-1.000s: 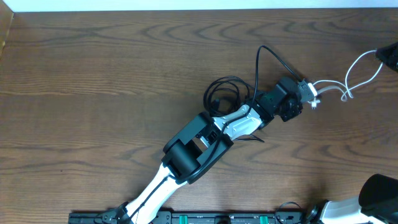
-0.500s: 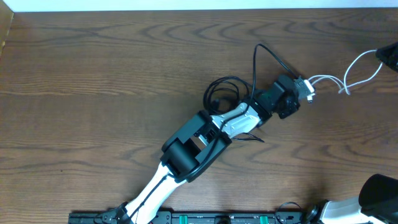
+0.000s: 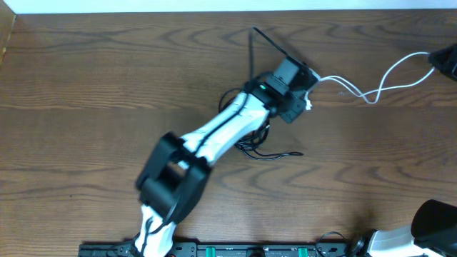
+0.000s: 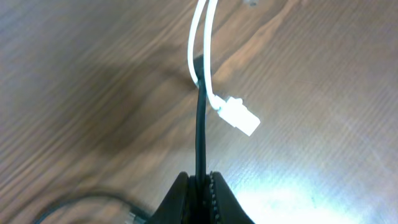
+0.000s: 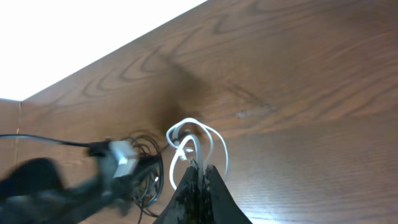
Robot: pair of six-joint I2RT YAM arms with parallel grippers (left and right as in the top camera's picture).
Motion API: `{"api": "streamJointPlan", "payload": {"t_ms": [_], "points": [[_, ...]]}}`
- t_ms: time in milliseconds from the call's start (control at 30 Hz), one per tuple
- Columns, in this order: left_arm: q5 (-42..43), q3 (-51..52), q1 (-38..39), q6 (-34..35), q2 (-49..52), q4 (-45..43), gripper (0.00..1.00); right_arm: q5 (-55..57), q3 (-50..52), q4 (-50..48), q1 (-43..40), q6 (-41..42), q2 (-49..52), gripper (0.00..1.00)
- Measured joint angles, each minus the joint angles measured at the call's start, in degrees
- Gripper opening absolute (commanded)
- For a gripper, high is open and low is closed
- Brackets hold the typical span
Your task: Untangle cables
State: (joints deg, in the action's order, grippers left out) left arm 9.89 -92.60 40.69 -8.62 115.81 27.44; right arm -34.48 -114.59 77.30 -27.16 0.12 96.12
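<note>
Nearest the robot's side of the counter (image 3: 86, 178), a few loose strands of the black coil (image 3: 275, 152) lay spilling out from under the left arm, the rest hidden beneath it. Just beyond, the left claw (image 3: 300, 91) had swung in the last second from the middle right of the counter left toward its centre, with the arm drawn out almost straight. Its jaws were pinched tight on a black cable (image 4: 200, 143), which ran straight out from the tips in the left wrist view; whether that strand belonged to the coil could not be told. The white cable (image 3: 371, 89) was hooked around the black one just ahead of the claw, and the white plug (image 4: 239, 116) hung free beside the crossing. A second earlier the white cable had sat bunched in short slack loops near the right edge. It now stretched in long, shallow curves across the far right of the counter to the right claw (image 3: 446, 64), which was closed on it at the far right edge, white loops rising from its clamped tips in the right wrist view. The pull appeared to have taken up slack and spread the tangle. With white wrapped over black at the left claw, the cables did not yet look parted.
</note>
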Motion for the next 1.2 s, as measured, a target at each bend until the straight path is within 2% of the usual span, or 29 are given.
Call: {"api": "streamJointPlan", "payload": {"t_ms": [300,533,767,900,1067,1200], "points": [[0.8,0.0,-6.6,6.7,-10.5,6.5,0.07,1.2,0.0,0.0,5.8,0.0,1.6,0.01],[11.1,0.0,-12.5,9.3,-12.8,8.2,0.07,1.7,0.0,0.0,8.7,0.0,3.8,0.01],[17.6,0.0,-12.6,10.1,-12.8,8.3,0.07,2.3,0.0,-1.8,15.8,0.0,9.7,0.01],[18.9,0.0,-12.6,10.1,-12.8,9.7,0.08,6.8,0.0,-2.9,18.6,2.7,13.4,0.01],[19.9,0.0,-12.8,10.1,-12.8,12.2,0.07,14.7,0.0,-4.4,18.7,8.6,16.2,0.01],[23.5,0.0,-12.9,9.7,-12.8,12.5,0.07,12.7,0.0,-7.7,18.7,9.5,17.9,0.01]]}}
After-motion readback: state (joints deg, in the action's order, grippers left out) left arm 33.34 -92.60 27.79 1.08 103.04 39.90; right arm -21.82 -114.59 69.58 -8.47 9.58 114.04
